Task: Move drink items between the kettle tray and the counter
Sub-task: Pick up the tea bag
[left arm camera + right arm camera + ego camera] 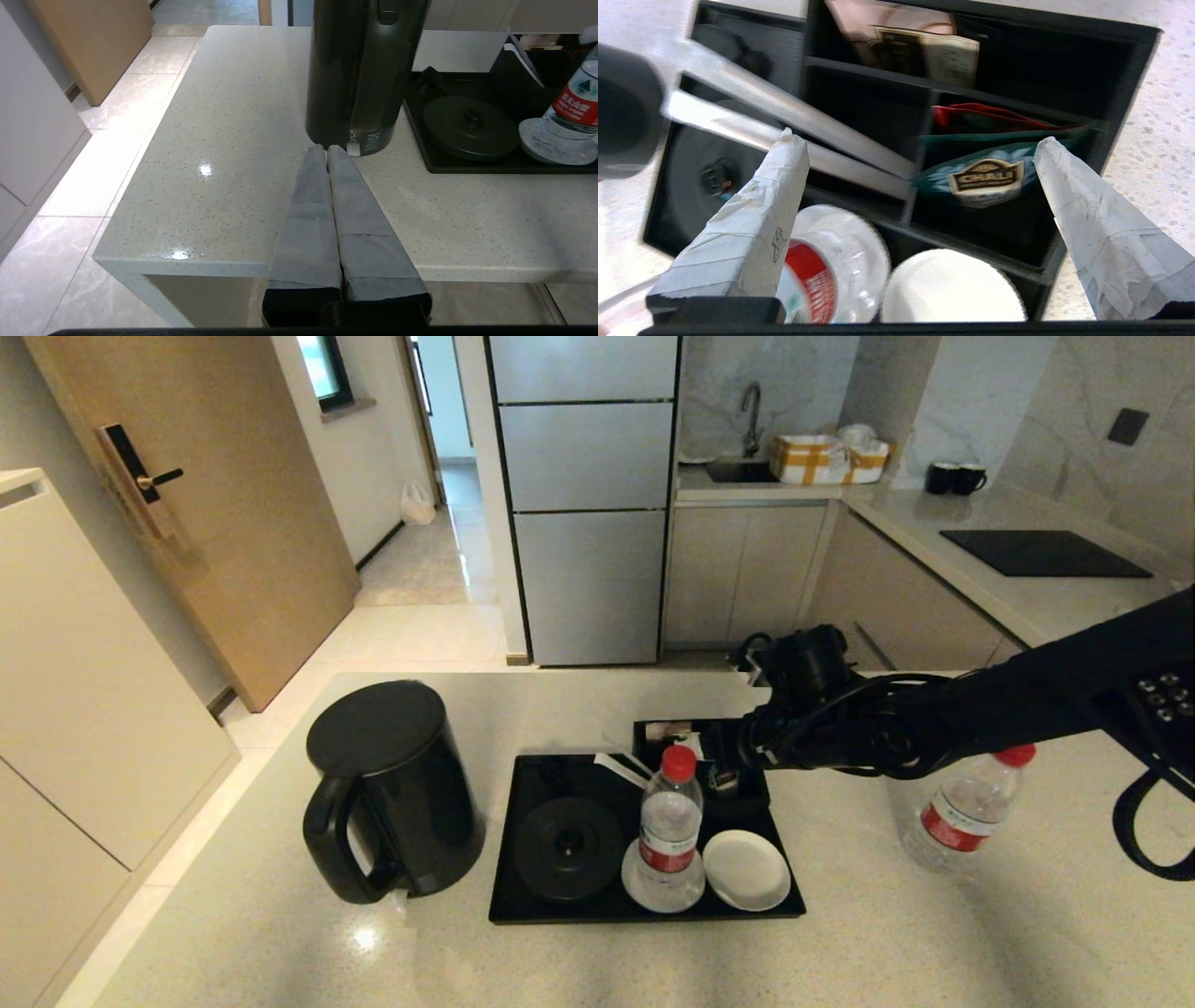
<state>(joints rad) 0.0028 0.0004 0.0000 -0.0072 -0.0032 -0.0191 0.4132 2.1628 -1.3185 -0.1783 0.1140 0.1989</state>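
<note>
The black kettle tray [644, 907] lies on the speckled counter [887, 933]. One red-capped water bottle [670, 831] stands on the tray's left white coaster, and another bottle [966, 812] stands on the counter to the right. My right gripper [724, 775] reaches from the right over the tray's compartment box [665, 739]. In the right wrist view that gripper [920, 142] is wide open and empty. Just beyond its fingertips a teal chai sachet [985, 179] sits in a compartment. My left gripper [326, 149] is shut and parked at the counter's near edge.
A black kettle [392, 789] stands on the counter left of the tray, off its round base [568, 847]. The right coaster [746, 869] is bare. A red sachet [990, 114] sits with the teal one, and white paper sticks [784, 112] sit in another compartment. The counter drops off at its left edge [140, 154].
</note>
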